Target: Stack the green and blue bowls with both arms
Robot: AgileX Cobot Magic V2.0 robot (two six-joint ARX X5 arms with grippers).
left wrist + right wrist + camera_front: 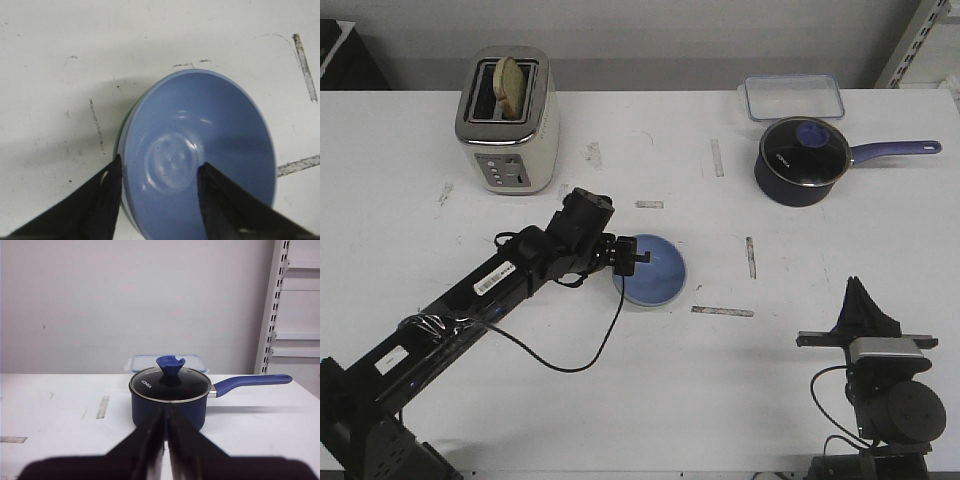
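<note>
**Blue bowl nested in green, left end effector above the bowls**

The green bowl (121,134) is almost wholly hidden: only a thin mint sliver shows beneath the blue bowl (200,155) in the left wrist view, and none of it can be made out from the front. The right end effector (163,440) has its base cut off by the frame edge.

The white worktop (790,330) is scuffed and carries strips of worn tape. A toaster (507,120) holding bread, a lidded saucepan (803,160) and a clear container (792,97) stand towards the far side, before a pale wall.

The blue bowl is matte periwinkle, near the worktop's centre. The left end effector (157,200) is parted, both fingers above the bowl. The right end effector is closed and empty, well apart.
</note>
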